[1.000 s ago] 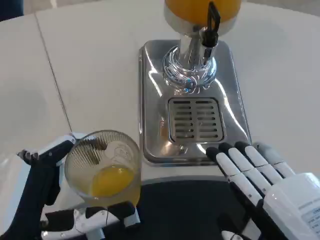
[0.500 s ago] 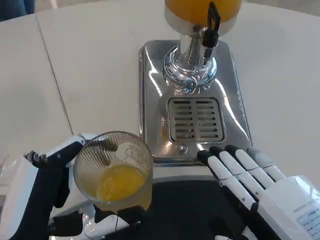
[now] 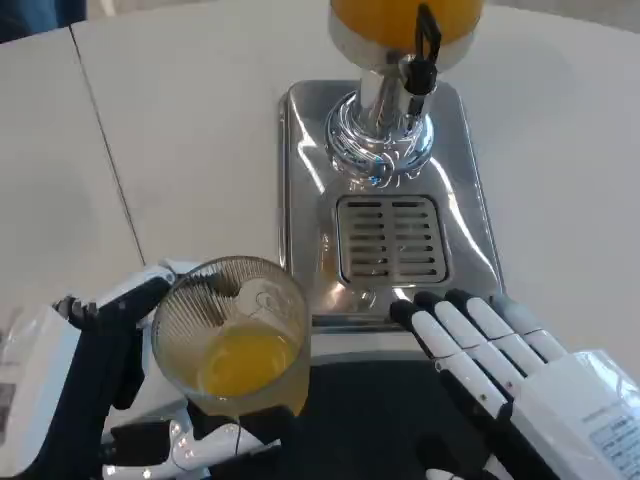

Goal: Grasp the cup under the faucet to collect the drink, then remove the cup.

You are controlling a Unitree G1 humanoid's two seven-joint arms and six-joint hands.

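Observation:
A ribbed clear cup (image 3: 233,335) with orange juice in its bottom is held by my left hand (image 3: 95,385) at the lower left, just left of the steel drip tray (image 3: 300,200). The fingers wrap around the cup's sides. The dispenser's black faucet (image 3: 424,48) hangs above the slotted grate (image 3: 391,240), under the orange juice tank (image 3: 405,15). My right hand (image 3: 500,365) lies at the tray's front right corner with its fingers stretched out flat and apart, holding nothing.
The chrome dispenser column (image 3: 379,125) stands at the back of the tray. White table (image 3: 170,140) spreads to the left and right of the tray, with a seam running down the left side.
My left hand has carried the cup a little to the right, closer to the tray's front left corner. The right hand has shifted slightly left along the tray's front edge.

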